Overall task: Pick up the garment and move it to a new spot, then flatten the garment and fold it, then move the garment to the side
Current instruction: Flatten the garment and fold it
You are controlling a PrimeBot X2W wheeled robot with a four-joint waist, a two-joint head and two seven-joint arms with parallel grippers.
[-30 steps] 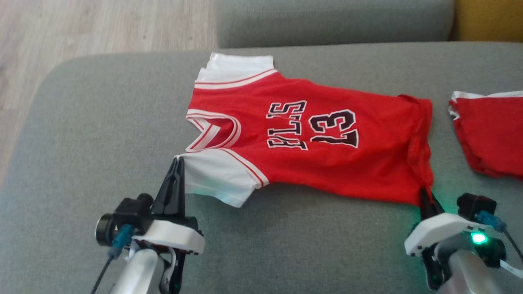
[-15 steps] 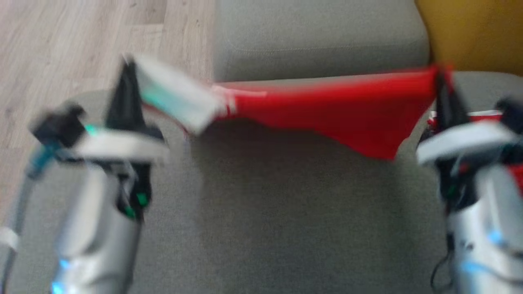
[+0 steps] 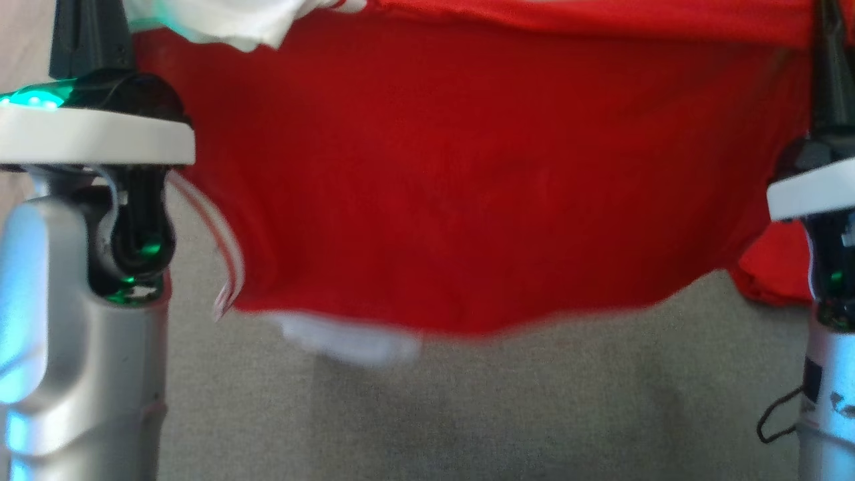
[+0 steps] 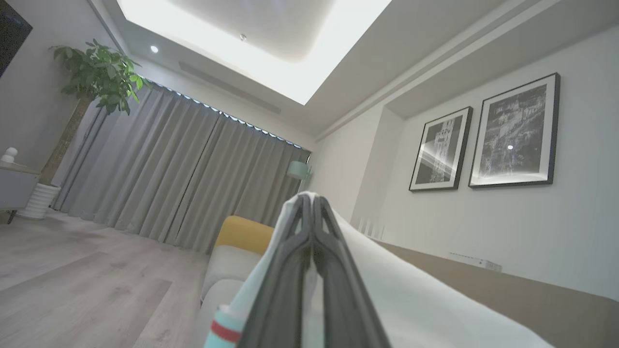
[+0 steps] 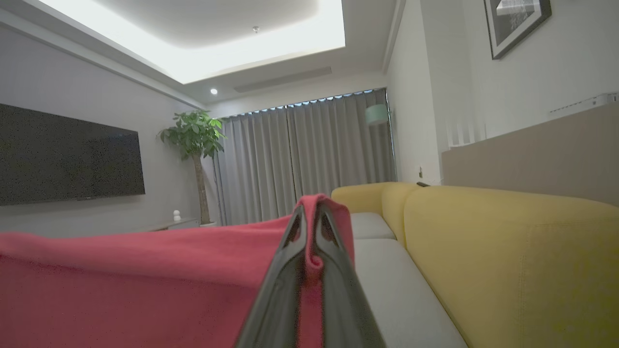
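Garment (image 3: 467, 174): red jersey hangs stretched between your two arms, clear of the grey sofa seat (image 3: 534, 401).
Carry: keep both hands level and apart so it stays taut; lower the hem first when you lay it down.
Left gripper (image 4: 312, 212): pinched shut on the white sleeve.
Right gripper (image 5: 312, 222): pinched shut on a red corner.
Room: curtains (image 5: 309, 154), yellow cushions (image 5: 508, 241), plant (image 5: 193, 140).
Neighbour: second red cloth (image 3: 775, 267) lies at your right; steer clear of it.
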